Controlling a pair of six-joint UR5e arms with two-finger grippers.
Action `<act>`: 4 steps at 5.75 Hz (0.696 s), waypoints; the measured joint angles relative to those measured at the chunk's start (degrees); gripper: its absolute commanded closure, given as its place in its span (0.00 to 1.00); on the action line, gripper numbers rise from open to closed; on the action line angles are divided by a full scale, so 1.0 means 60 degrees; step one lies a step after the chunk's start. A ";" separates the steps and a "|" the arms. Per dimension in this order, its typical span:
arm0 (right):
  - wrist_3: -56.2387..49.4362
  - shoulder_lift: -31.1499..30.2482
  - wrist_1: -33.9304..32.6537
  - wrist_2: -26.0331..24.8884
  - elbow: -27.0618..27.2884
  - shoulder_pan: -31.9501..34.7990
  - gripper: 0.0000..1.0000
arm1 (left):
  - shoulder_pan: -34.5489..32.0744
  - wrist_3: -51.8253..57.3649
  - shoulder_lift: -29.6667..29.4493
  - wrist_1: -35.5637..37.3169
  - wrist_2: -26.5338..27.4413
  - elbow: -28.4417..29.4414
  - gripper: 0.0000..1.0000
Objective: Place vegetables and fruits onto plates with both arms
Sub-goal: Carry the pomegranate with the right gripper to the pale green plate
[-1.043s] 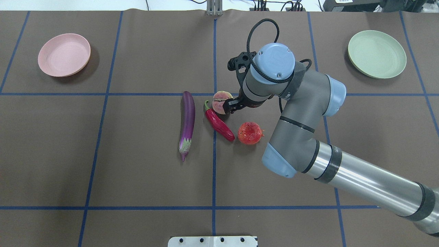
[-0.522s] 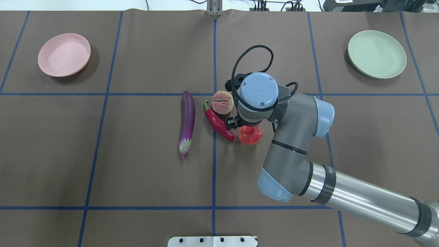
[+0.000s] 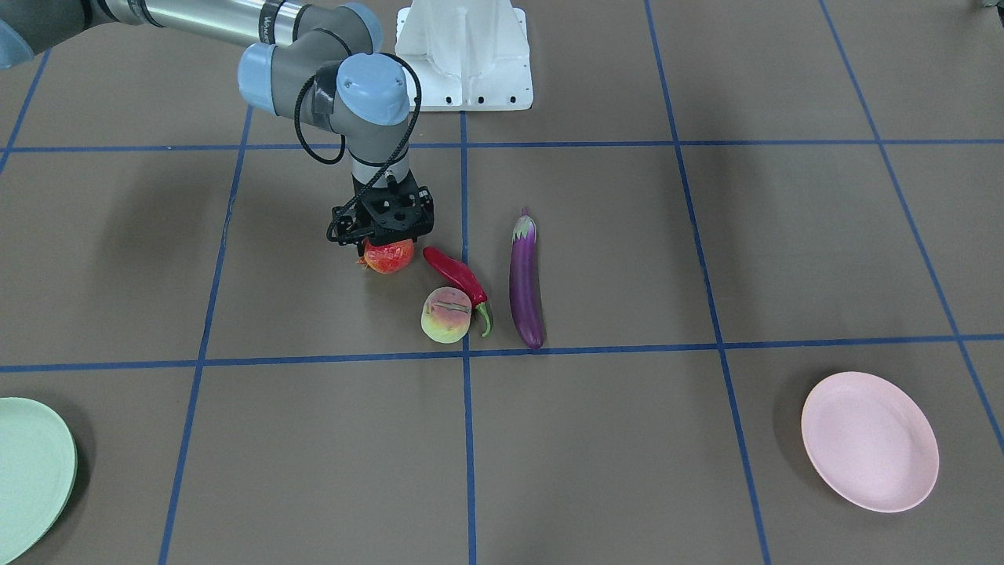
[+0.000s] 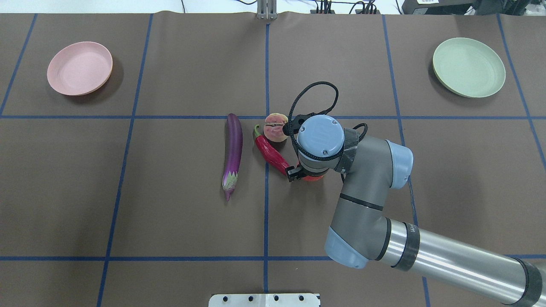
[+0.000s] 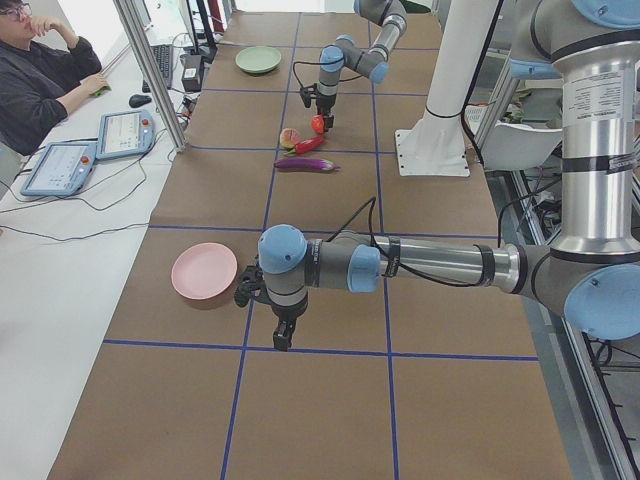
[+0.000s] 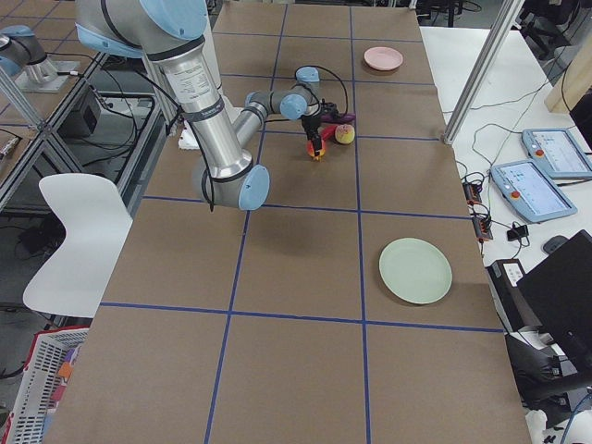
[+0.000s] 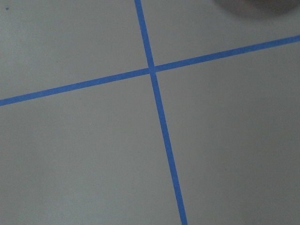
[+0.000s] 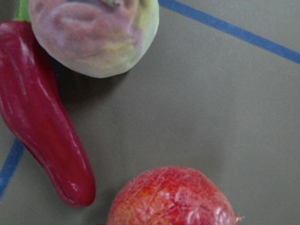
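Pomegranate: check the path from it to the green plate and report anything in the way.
Nothing visible blocks it. The pomegranate lies under the right gripper, and only bare table runs from there to the green plate. The chili pepper and peach lie beside it, off that route.

Brown table (image 4: 170, 192) gridded with blue tape (image 4: 266, 64), white chair (image 6: 79, 222) beside.

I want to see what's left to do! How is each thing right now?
pink plate: empty
green plate: empty
eggplant: lying on the table
chili: lying on the table
peach: on the table
pomegranate: on the table, under the right gripper
right gripper: open; whether starting to close, cannot tell
left gripper: over bare table, cannot tell
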 measured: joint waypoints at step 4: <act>-0.1901 -0.0478 0.0223 0.3055 0.0922 0.3377 1.00 | 0.0000 -0.0007 -0.0082 -0.0303 0.0000 -0.0003 0.00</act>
